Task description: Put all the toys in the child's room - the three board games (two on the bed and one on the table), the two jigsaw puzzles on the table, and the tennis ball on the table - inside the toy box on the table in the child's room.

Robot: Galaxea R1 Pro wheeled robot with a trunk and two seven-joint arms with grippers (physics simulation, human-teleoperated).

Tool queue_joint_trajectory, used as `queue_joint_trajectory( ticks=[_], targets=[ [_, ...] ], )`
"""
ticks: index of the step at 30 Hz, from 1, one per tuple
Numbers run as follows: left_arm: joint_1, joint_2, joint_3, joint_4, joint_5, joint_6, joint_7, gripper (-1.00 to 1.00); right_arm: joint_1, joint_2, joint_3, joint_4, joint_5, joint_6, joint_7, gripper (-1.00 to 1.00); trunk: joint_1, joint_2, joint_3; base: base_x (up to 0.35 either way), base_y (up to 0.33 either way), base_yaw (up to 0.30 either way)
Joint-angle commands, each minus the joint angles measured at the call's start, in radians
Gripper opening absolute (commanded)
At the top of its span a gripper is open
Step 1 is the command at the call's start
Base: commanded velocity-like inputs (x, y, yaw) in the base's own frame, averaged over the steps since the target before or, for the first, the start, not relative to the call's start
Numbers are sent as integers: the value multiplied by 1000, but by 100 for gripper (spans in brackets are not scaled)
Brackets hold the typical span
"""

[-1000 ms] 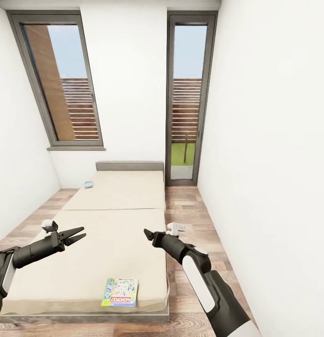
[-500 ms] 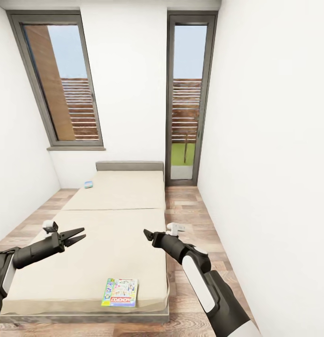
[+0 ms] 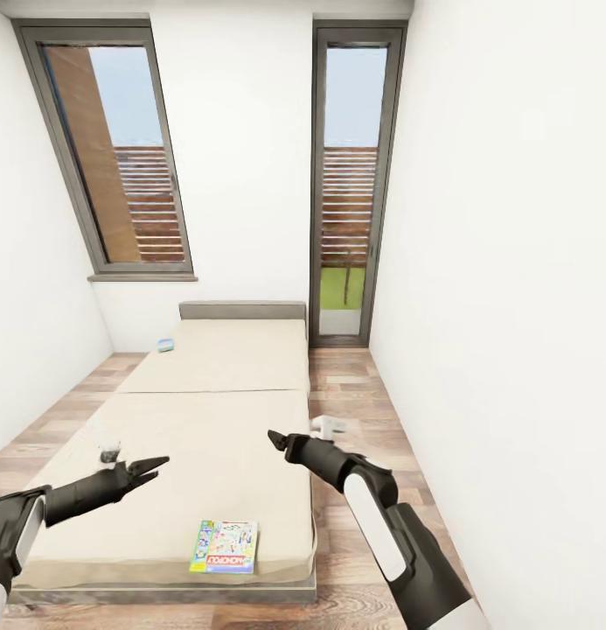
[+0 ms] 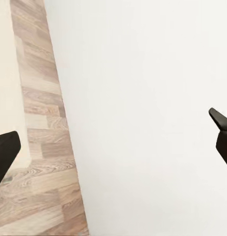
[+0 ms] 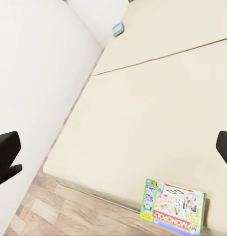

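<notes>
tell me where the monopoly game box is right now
In the head view, the colourful flat Monopoly game box lies on the cream mattress of the bed, near its front edge, between the left hand and the right hand.

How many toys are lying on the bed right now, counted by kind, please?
Colourful flat Monopoly game box near the foot of the cream bed: 1
Small blue-green flat game box near the grey headboard: 1
Total: 2

Left gripper (image 3: 154, 467), right gripper (image 3: 275, 437): both agape
</notes>
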Motion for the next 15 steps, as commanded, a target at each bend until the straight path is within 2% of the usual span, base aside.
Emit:
queue_joint_trajectory(
  ticks=[1, 7, 8, 13, 15],
  targets=[
    [-1, 1, 2, 52, -5, -33, 40, 100, -1, 0, -8, -1, -2, 7, 3, 100, 1, -2, -2, 0, 0, 0],
    [-1, 5, 5, 214, -11, -155, 137, 100, -1, 0, -22, -3, -4, 18, 4, 100, 1, -2, -2, 0, 0, 0],
    [-1, 7, 5, 263, -11, -196, 160, 100, -1, 0, -27, -6, -5, 20, 5, 100, 1, -2, -2, 0, 0, 0],
    [-1, 9, 3, 385, -12, -302, 218, 100, -1, -4, -35, -10, -10, 21, 5, 100, 1, -2, -2, 0, 0, 0],
    [-1, 6, 3, 459, -12, -361, 268, 100, -1, -10, -35, -12, -12, 21, 6, 100, 1, -2, -2, 0, 0, 0]
  ],
)
